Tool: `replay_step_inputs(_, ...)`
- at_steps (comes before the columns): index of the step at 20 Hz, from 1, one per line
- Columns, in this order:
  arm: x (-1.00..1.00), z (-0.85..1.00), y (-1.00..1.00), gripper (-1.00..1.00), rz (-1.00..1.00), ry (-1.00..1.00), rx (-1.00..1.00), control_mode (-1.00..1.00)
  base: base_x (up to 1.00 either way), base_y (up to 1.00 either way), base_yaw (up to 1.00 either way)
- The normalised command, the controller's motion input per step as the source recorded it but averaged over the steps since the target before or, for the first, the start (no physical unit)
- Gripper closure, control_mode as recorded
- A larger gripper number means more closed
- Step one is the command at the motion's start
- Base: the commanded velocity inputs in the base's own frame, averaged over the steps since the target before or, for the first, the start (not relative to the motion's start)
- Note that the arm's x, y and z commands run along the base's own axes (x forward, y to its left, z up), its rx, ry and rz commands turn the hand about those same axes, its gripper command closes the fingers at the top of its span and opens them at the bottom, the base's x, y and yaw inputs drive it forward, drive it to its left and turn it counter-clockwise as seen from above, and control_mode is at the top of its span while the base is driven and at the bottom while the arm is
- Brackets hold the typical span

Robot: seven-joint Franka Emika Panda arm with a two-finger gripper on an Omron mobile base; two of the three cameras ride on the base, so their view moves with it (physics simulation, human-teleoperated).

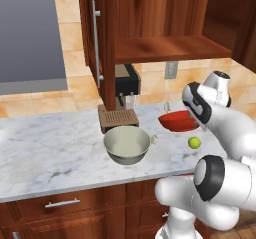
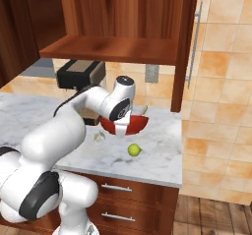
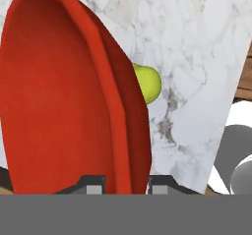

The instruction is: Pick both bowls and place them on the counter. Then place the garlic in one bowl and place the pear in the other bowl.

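Note:
My gripper is shut on the rim of the glossy red bowl, which hangs tilted just over the right part of the counter. The same red bowl sits partly behind my hand in the base views. The grey-beige bowl stands upright on the counter to its left. The tiny pale garlic lies between the two bowls. The yellow-green pear rests on the marble near the front edge, just beyond the red bowl.
A dark coffee machine with a brown grille tray stands at the back wall under the wooden shelf. An open cabinet door hangs left of it. The counter ends at the right.

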Motion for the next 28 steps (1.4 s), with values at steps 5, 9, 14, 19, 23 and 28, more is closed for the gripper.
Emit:
replay_step_inputs(5, 0.40, -0.21, -0.09, 1.00, 0.09, 0.05, 0.03, -1.00, 0.00, 0.00, 0.00)
replay_step_inputs(9, 0.47, -0.17, -0.06, 1.00, 0.10, 0.02, 0.01, -1.00, 0.00, 0.00, 0.00)
replay_step_inputs(14, 0.41, -0.25, -0.08, 1.00, 0.05, 0.04, 0.00, -1.00, 0.00, 0.00, 0.00)
replay_step_inputs(19, 0.38, -0.31, -0.11, 1.00, 0.01, 0.09, 0.00, -1.00, 0.00, 0.00, 0.00)
replay_step_inputs(23, 0.38, -0.26, -0.13, 1.00, 0.00, 0.06, 0.00, -1.00, 0.00, 0.00, 0.00)
replay_step_inputs(28, 0.29, -0.23, -0.11, 1.00, 0.01, 0.02, 0.00, -1.00, 0.00, 0.00, 0.00)
